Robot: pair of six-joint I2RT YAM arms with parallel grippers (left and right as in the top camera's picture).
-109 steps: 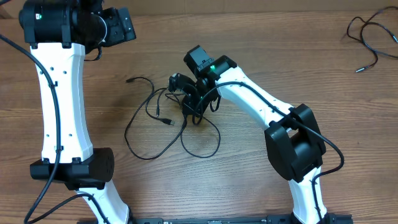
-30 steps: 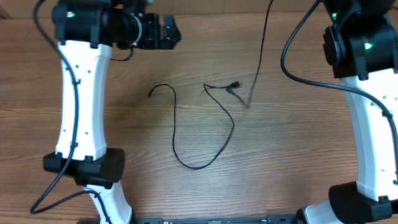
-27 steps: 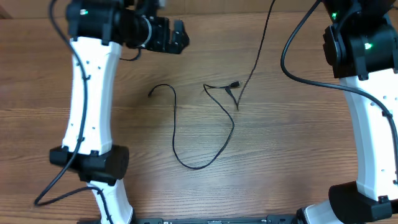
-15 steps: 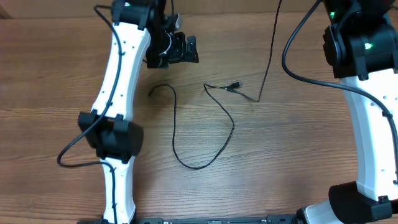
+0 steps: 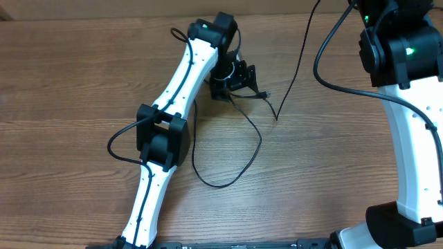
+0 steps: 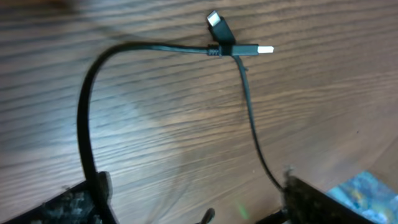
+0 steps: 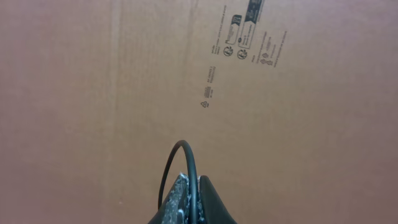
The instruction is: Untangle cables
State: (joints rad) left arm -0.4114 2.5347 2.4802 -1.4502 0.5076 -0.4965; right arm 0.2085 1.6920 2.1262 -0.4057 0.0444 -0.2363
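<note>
Surface (image 5: 69,83): brown wood grain, carrying the cords.
Lying cable (image 5: 216,185): thin black cord in one open loop on the surface, between my two arms, its upper part running in under my left hand.
Left hand (image 5: 239,77): reached across to mid-surface, low over the cord; fingers (image 6: 68,205) spread wide, pinching nothing, with cord strands passing between them.
Plug ends (image 6: 219,26): two, crossed and touching, just ahead of my left hand; one is silvery-tipped.
Hanging cable (image 5: 299,57): thin black cord dropping from the top edge to a point right of the plug ends; whether its tip touches the surface I cannot tell.
Right hand (image 7: 191,190): raised, out of the overhead view; fingers pressed together on the hanging cable, facing a cardboard panel (image 7: 280,124).
</note>
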